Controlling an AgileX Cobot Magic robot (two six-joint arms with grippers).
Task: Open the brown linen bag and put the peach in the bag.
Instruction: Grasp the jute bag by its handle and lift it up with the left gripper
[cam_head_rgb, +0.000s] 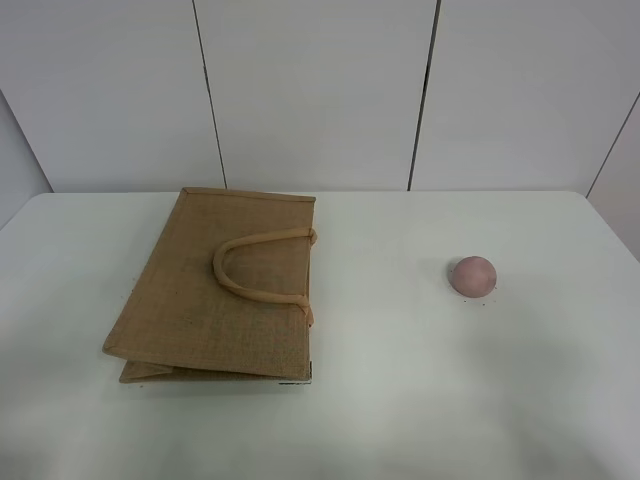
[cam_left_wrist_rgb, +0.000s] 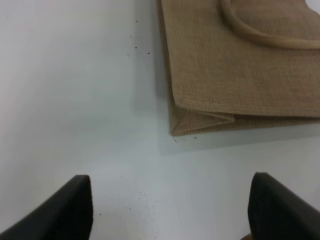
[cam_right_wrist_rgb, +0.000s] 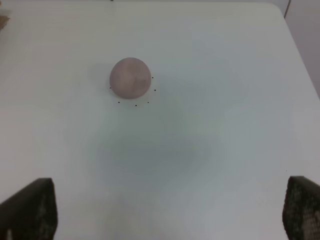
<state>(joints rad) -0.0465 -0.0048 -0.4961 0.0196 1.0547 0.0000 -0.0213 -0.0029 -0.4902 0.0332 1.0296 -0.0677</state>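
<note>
Left gripper (cam_left_wrist_rgb: 170, 212) jaws apart, near corner of brown linen bag (cam_head_rgb: 215, 290) | right gripper (cam_right_wrist_rgb: 165, 210) jaws apart | peach (cam_head_rgb: 472, 275) well apart from bag, handle side | bag flat, seemingly shut | risk: bag slides unopened; nudged peach rolls

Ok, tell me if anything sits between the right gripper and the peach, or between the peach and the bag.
Nothing visible does. Only bare table lies between the right gripper and the peach, and between the peach and the brown linen bag. The bag itself lies flat and collapsed, not yet opened.
</note>
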